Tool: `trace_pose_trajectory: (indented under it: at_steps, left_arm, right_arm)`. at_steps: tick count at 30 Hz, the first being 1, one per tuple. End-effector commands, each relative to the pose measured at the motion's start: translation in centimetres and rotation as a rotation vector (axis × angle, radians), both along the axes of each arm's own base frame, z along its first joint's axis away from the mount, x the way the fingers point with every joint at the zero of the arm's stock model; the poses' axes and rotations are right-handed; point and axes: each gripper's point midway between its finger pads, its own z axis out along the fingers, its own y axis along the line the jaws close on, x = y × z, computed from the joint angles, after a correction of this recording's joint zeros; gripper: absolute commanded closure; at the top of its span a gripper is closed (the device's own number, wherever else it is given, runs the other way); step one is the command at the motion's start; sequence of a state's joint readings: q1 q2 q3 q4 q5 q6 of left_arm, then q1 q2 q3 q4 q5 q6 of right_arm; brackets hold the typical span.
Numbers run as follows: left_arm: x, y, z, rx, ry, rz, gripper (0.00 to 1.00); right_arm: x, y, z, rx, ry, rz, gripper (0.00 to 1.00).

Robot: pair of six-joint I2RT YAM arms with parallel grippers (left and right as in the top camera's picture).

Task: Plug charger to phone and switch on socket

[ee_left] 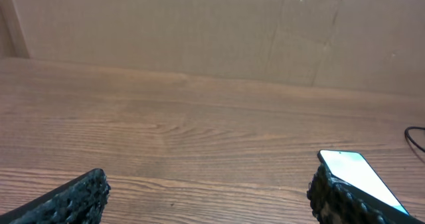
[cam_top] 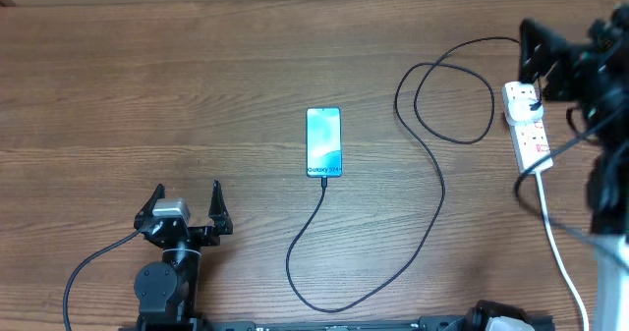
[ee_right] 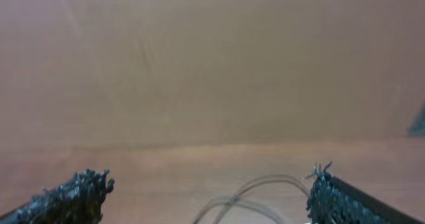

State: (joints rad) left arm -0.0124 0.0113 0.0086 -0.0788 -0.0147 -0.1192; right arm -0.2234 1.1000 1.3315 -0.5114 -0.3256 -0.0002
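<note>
The phone [cam_top: 323, 141] lies flat mid-table with its cyan screen lit. It also shows at the right edge of the left wrist view [ee_left: 362, 176]. The charger [cam_top: 432, 208], a thin black cable, has its small tip at the phone's near end. From there it loops right and up toward the socket [cam_top: 531, 135], a white power strip at the far right. My right gripper [cam_top: 537, 60] [ee_right: 209, 187] is open above the strip's far end and hides part of the cable near its plug end. Blurred cable loops [ee_right: 255, 196] show below it. My left gripper [cam_top: 189, 199] [ee_left: 206, 196] is open and empty, near-left of the phone.
The strip's white cord [cam_top: 562, 257] runs toward the front edge on the right. A brown cardboard wall [ee_left: 212, 24] stands behind the wooden table [cam_top: 197, 85]. The right arm's body [cam_top: 609, 174] rises at the right edge.
</note>
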Motion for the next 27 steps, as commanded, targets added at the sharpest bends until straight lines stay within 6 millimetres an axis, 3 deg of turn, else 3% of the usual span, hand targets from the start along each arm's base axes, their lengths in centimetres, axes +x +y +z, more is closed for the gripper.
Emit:
trace_pose_trajectory:
  at_steps: [1,10,18,27]
  left_arm:
    - [0.0,0.1,0.0,0.022,-0.004,0.0,0.0]
    - [0.0,0.1,0.0,0.022,-0.004,0.0,0.0]
    - [0.0,0.1,0.0,0.022,-0.004,0.001,0.01]
    - [0.0,0.1,0.0,0.022,-0.004,0.0,0.0]
  right_arm:
    - [-1.9,1.9,-0.6,-0.024,-0.111,0.042,0.0]
    - [-4.8,4.3,-5.2,-0.047,-0.261,0.086,0.0]
    - [-8.3,5.9,-11.6,-0.054,-0.341,0.125,0.0]
    - [-10.1,6.0,-18.3,-0.046,-0.319,0.09,0.0]
